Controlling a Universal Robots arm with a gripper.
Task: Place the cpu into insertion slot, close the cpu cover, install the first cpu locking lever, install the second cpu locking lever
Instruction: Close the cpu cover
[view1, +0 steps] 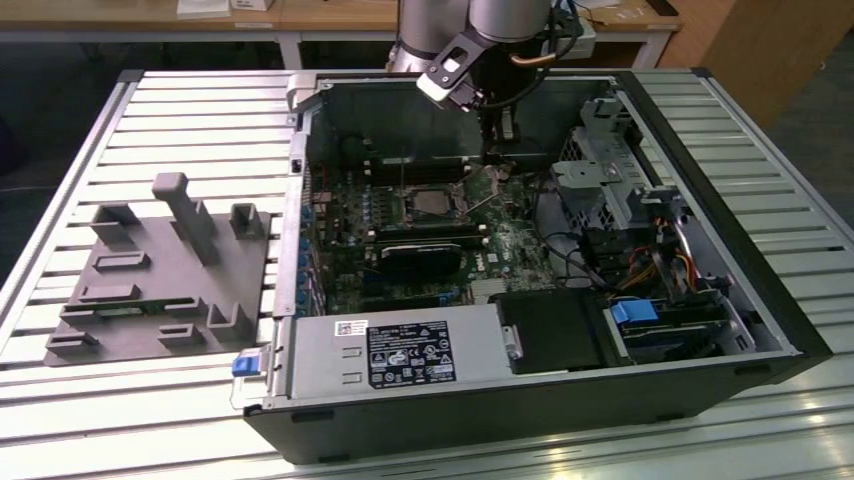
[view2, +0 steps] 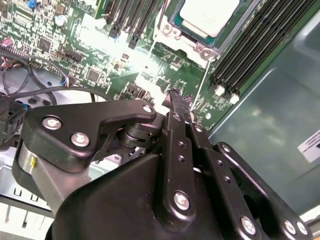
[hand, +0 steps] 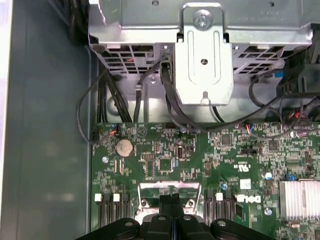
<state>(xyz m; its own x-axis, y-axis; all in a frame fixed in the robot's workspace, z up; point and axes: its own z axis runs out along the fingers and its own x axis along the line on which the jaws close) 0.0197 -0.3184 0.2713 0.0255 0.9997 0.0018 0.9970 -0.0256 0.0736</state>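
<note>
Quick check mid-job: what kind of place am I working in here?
Probably a robotics lab or workshop bench: an open desktop computer case lies on a slatted metal table, a grey fixture block sits beside it, and wooden desks stand behind.

Soft overhead light glares white off the slatted counter (view1: 601, 455) at the exterior view's near edge and washes out part of the motherboard (view2: 107, 40) in the second wrist view, while the case (view1: 534, 415) interior lies shadowed and the end effector (view2: 176, 97) looks nearly black.
</note>
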